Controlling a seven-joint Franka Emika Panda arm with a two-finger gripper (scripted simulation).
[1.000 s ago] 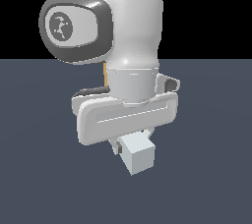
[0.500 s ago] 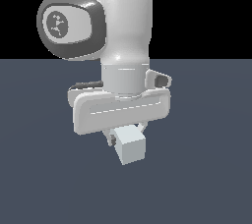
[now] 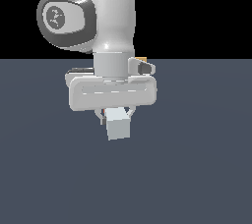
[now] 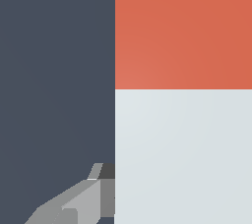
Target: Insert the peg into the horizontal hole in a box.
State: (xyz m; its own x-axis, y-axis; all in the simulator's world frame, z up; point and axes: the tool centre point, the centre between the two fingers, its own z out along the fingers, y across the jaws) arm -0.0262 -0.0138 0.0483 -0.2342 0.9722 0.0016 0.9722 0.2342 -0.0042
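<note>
One grey finger (image 4: 81,201) presses against the side of the peg (image 4: 183,154), whose white length meets its red-orange end in the wrist view. In the exterior view the gripper (image 3: 116,116) is clamped on the peg (image 3: 118,128), seen end-on as a pale square face just below the hand and raised above the dark floor (image 3: 197,169). A small orange-tan corner (image 3: 142,59) shows behind the wrist; whether this is the box cannot be told.

Flat slate-grey floor (image 3: 197,169) (plain, evenly coloured) fills the scene.
</note>
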